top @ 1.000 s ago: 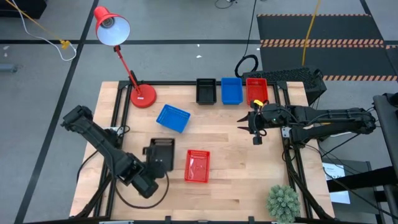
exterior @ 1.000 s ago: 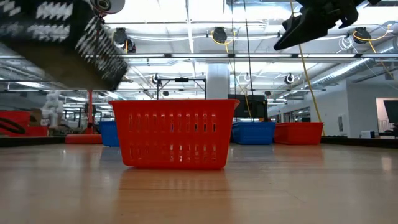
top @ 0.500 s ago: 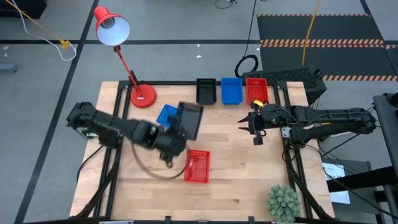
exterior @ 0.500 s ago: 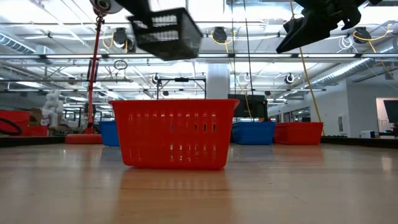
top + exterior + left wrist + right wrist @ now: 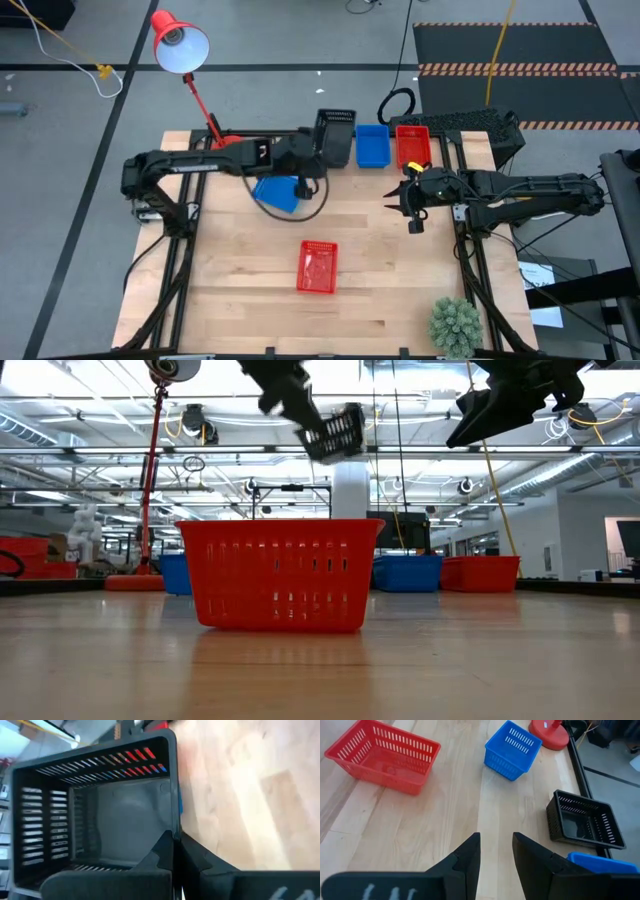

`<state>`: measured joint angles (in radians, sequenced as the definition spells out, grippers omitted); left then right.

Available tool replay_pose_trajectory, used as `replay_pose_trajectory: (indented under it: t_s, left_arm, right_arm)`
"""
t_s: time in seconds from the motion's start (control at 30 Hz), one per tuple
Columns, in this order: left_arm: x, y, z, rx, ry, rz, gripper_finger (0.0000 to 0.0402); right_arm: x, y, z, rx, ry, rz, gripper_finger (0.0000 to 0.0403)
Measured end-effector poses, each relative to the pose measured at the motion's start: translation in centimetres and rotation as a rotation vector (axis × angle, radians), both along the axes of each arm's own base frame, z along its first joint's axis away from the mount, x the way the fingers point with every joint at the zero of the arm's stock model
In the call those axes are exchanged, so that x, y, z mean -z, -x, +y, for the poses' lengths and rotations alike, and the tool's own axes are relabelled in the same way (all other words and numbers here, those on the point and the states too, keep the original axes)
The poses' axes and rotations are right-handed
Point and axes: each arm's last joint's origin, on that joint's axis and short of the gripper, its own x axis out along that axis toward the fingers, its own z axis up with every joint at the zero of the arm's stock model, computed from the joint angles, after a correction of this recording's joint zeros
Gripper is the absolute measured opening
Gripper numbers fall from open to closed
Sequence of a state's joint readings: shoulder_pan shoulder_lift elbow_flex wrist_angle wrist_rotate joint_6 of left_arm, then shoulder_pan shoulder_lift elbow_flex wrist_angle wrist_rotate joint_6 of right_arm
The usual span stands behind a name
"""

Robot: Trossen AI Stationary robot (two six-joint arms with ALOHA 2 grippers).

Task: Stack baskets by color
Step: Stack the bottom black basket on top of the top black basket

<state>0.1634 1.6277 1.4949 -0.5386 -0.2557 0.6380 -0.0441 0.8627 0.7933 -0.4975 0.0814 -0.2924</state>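
Left wrist view shows you the left gripper (image 5: 174, 851) with its jaws pinched tight on the rim of a black mesh-walled plastic basket (image 5: 95, 815), which hangs clear of the wooden table (image 5: 400, 290). From above, your left arm reaches across the far side of the table and holds that basket (image 5: 335, 135) over the black basket's place at the left end of the far row, hiding whatever sits beneath it. Just beside it in that row stand a blue mesh basket (image 5: 372, 146) and then a red mesh basket (image 5: 411, 145). A second blue basket (image 5: 276, 193) lies under the left arm, near the round base of the red desk lamp (image 5: 180, 42). A lone red basket (image 5: 317, 267) sits well apart toward the table's near side. Your right gripper (image 5: 411, 203) hovers above the table near the far red basket, jaws partly apart and holding nothing. A green artificial plant (image 5: 455, 325) sits at the near right corner
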Motion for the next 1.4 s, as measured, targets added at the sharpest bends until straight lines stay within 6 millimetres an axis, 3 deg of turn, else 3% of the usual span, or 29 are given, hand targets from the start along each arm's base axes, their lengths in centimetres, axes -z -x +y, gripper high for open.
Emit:
replay_pose_trajectory:
  t_s: [0.33,0.63,1.07,1.4]
  left_arm:
    - [6.4,-3.2,5.0,-0.097,0.053,0.114,0.0006]
    - [10.8,-4.3,7.1,-0.141,0.114,0.201,0.0006]
    - [11.7,-4.0,9.0,-0.151,0.177,0.190,0.0015]
    - [13.0,-4.6,9.3,-0.190,0.205,0.181,0.0024]
  right_arm:
    - [0.1,0.1,0.0,-0.002,0.003,0.017,0.0109]
    - [0.3,0.2,0.0,-0.004,0.005,0.038,0.0109]
    - [0.3,0.2,0.0,-0.004,0.005,0.039,0.0109]
    - [0.3,0.2,0.0,-0.004,0.005,0.039,0.0109]
